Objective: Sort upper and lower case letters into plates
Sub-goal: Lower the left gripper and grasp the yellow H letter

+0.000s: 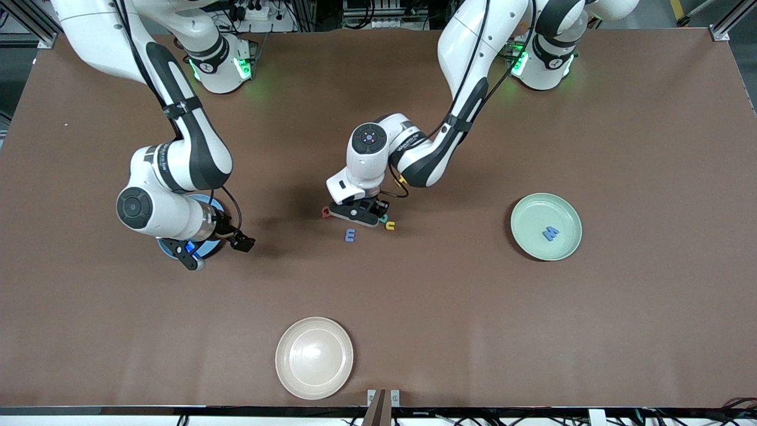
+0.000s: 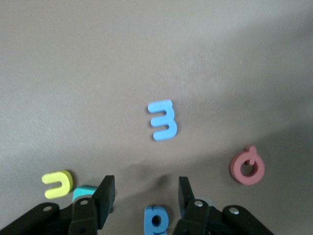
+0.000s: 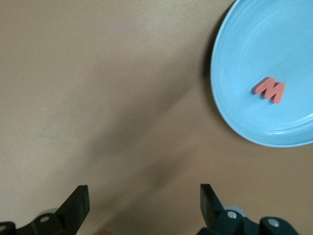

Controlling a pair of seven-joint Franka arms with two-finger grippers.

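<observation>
My left gripper (image 1: 361, 214) is low over a cluster of letters at the table's middle. In the left wrist view it (image 2: 145, 190) is open, with a small blue letter (image 2: 157, 220) lying between its fingers. Around it lie a blue E (image 2: 163, 120), a red letter (image 2: 247, 167), a yellow letter (image 2: 57, 183) and a teal letter (image 2: 84, 192). The mint green plate (image 1: 532, 216) holds a blue M (image 1: 550, 234). My right gripper (image 1: 190, 255) hangs open and empty (image 3: 143, 196) at the edge of the blue plate (image 3: 254, 44), which holds a red M (image 3: 269, 89).
A cream-beige plate (image 1: 314, 357) sits near the table's edge nearest the front camera. In the front view the blue E (image 1: 350, 235), red letter (image 1: 326, 212), teal letter (image 1: 383, 219) and yellow letter (image 1: 390, 225) ring the left gripper.
</observation>
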